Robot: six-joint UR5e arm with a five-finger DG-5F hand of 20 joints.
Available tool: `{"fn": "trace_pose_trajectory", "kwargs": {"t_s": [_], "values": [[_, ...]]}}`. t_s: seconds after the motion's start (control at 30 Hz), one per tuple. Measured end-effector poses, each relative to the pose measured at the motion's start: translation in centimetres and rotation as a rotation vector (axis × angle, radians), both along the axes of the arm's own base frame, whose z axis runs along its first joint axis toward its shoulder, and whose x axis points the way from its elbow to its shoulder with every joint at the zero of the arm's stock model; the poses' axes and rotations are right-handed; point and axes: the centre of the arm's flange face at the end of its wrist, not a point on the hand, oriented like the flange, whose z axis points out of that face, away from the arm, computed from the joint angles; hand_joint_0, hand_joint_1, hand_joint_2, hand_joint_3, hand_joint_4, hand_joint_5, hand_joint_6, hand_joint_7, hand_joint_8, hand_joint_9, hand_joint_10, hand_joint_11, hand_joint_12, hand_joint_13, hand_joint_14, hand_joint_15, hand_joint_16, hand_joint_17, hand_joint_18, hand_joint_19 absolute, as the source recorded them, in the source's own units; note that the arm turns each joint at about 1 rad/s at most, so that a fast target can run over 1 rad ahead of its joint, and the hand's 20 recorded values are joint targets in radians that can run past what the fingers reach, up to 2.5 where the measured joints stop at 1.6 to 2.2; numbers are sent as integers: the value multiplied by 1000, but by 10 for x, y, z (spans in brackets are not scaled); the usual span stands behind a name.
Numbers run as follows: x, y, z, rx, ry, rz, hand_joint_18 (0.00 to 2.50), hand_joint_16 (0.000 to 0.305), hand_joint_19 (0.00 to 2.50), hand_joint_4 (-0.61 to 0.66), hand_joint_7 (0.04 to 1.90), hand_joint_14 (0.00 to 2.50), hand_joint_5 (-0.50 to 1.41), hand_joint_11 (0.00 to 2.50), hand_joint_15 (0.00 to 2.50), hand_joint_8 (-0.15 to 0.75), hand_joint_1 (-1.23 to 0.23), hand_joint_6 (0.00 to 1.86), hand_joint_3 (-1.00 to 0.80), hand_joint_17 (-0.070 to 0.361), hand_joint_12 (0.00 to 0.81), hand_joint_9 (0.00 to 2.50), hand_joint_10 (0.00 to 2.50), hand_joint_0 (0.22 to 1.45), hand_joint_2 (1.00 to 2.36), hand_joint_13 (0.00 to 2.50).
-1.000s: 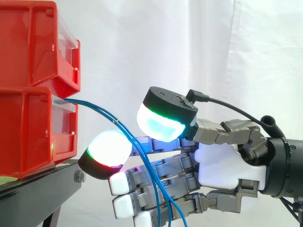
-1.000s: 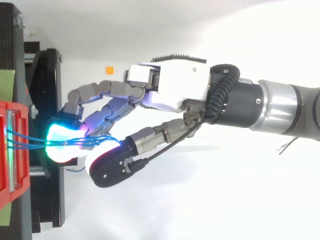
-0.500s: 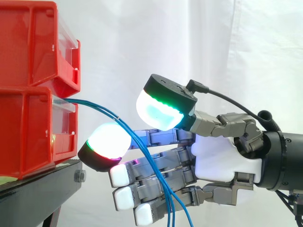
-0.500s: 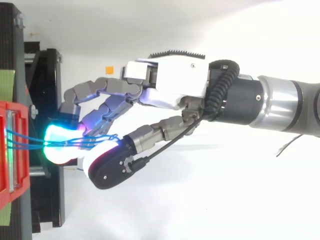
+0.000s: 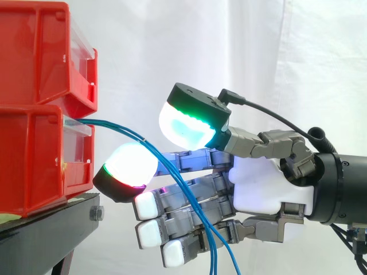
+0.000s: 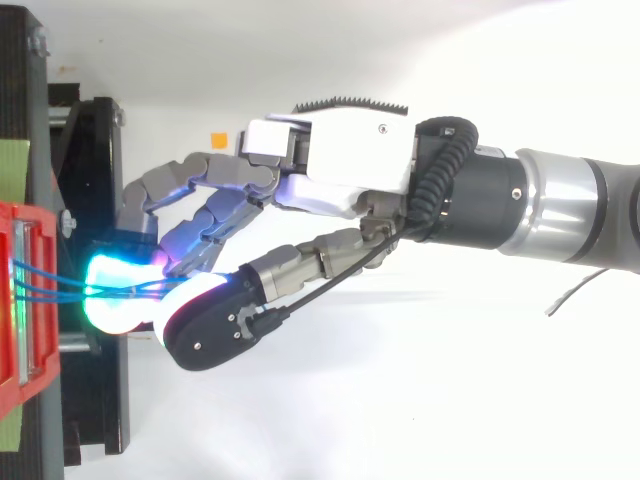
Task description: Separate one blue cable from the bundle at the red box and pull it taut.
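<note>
Nearest the side camera, the blue cables (image 5: 146, 146) ran from the mouth of the lower red bin (image 5: 40, 160) at middle left. They passed down and to the right across the front of the fingers and left the frame at bottom centre. You could count three strands. They were less plain in the top view, where they crossed from the bin at the left edge to the glowing pads.

Behind the cables, the one hand (image 5: 269, 192) occupied the centre and right of the frame. It was spread, not clamped: the thumb pad (image 5: 186, 125) stood above and apart from the nearest finger pad (image 5: 131, 166). The strands passed through the gap between them, gripped by neither.

The step in hand appeared to be selection. To do it well, you needed to settle a single strand between those two pads and let the other two fall clear before closing, since a closure over all three would have defeated the separation. After that, a steady pull toward the right of the frame would have taken up the slack — a jerk risked shifting the bin.

Further back stood two bins — the upper red bin (image 5: 40, 51) stacked on the lower — then one black stand (image 5: 51, 229) at bottom left and one white curtain (image 5: 298, 69).
</note>
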Motion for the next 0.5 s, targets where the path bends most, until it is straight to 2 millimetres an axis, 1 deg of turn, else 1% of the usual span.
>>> {"fn": "trace_pose_trajectory", "kwargs": {"t_s": [0.17, 0.5], "values": [[1, 0, 1, 0, -2, 0, 745, 44, 644, 177, 860, 19, -177, 698, 562, 336, -630, 771, -392, 100, 379, 814, 11, 582, 1007, 836], [1, 1, 2, 0, -3, 0, 793, 46, 652, 190, 869, 19, -168, 746, 574, 347, -644, 805, -492, 103, 387, 864, 10, 554, 1000, 867]]}}
